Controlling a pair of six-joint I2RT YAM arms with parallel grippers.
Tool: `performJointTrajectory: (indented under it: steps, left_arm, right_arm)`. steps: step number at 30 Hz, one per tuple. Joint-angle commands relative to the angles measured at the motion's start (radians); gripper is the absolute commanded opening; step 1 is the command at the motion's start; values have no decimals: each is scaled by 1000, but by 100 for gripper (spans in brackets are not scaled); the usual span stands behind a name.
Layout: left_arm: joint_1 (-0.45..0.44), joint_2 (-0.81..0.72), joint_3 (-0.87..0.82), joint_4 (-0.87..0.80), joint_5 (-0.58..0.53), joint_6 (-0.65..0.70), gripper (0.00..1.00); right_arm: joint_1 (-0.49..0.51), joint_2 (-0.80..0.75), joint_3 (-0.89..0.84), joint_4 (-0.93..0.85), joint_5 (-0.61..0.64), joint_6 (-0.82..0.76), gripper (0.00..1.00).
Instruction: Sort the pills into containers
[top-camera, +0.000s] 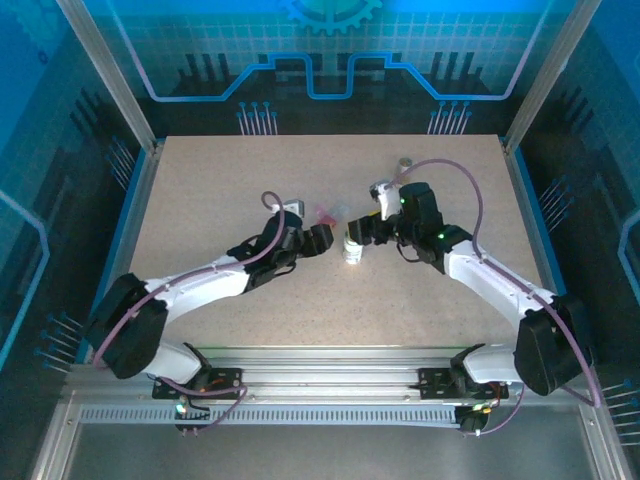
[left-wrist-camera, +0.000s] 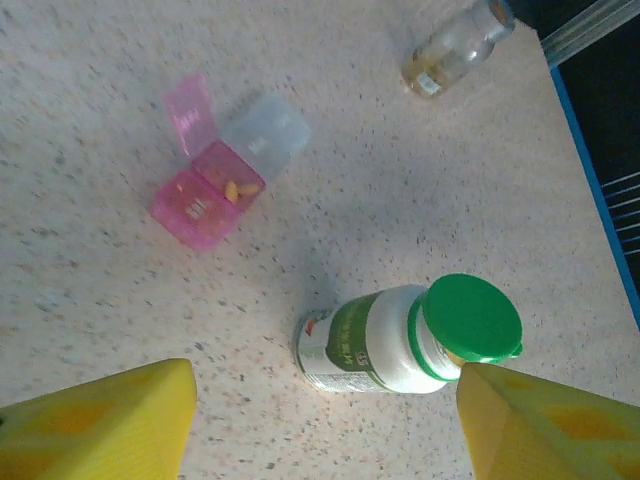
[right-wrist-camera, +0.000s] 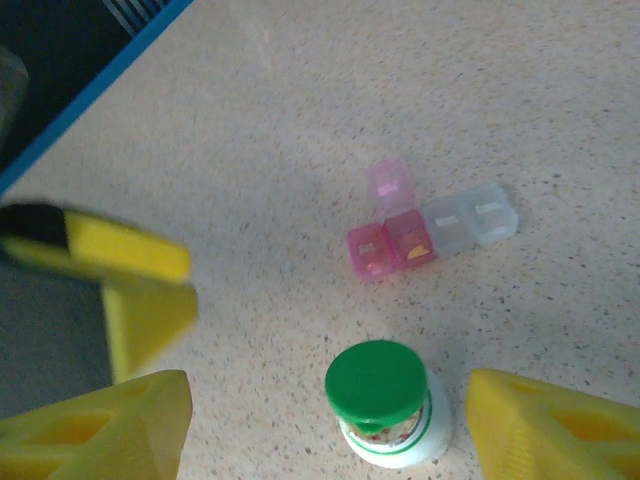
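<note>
- Yellow fingers (left-wrist-camera: 100, 425) of the left gripper (left-wrist-camera: 325, 405) sit at the bottom of its wrist view. They stand well apart and hold nothing.
- The white bottle (left-wrist-camera: 375, 345) sits between them, with its green cap (left-wrist-camera: 470, 318) close against one finger. I cannot tell whether they touch.
- From the other side, the right gripper (right-wrist-camera: 328, 405) is spread open and empty too. The same bottle stands upright in its gap with bare table on either side.
- Looking down from above, the bottle is in the middle of the table (top-camera: 250, 180), just between the two grippers.
- Past it lies the pink pill box (left-wrist-camera: 200, 200) with one lid flipped up and a yellowish pill (left-wrist-camera: 232, 190) in the open compartment. Its clear compartments adjoin it.
- The amber bottle (left-wrist-camera: 450, 50) is well apart, toward the far edge.
- My guess is that the cap has to be pressed shut next, with one gripper steadying the body and the other pushing the cap.
- To do it well, the steadying gripper should clamp low on the white body, clear of the cap and squarely across it.
- The other should centre over the cap so both pads meet the rim together. An off-centre push could tip so light a bottle or skid it toward the pill box.
- The two grippers are crowded around one small thing, so they should come in from different heights to keep the fingers from clashing.
</note>
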Motion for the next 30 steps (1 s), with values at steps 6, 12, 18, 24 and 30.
performJointTrajectory:
  steps: [6,12,18,24,30]
  left_arm:
    - [-16,56,52,27,16,-107,67]
    - [-16,104,67,62,61,-126,64]
    - [-17,148,94,82,73,-143,61]
    - [-23,176,101,100,102,-152,57]
    - [-41,199,78,138,125,-169,52]
  right_arm:
    - [-32,77,19,-36,-13,128,66]
    - [-45,122,8,9,-37,141,55]
    - [-50,147,-10,32,-54,131,49]
    - [-52,165,-38,47,-56,130,48]
    - [-54,182,-97,81,-66,132,47]
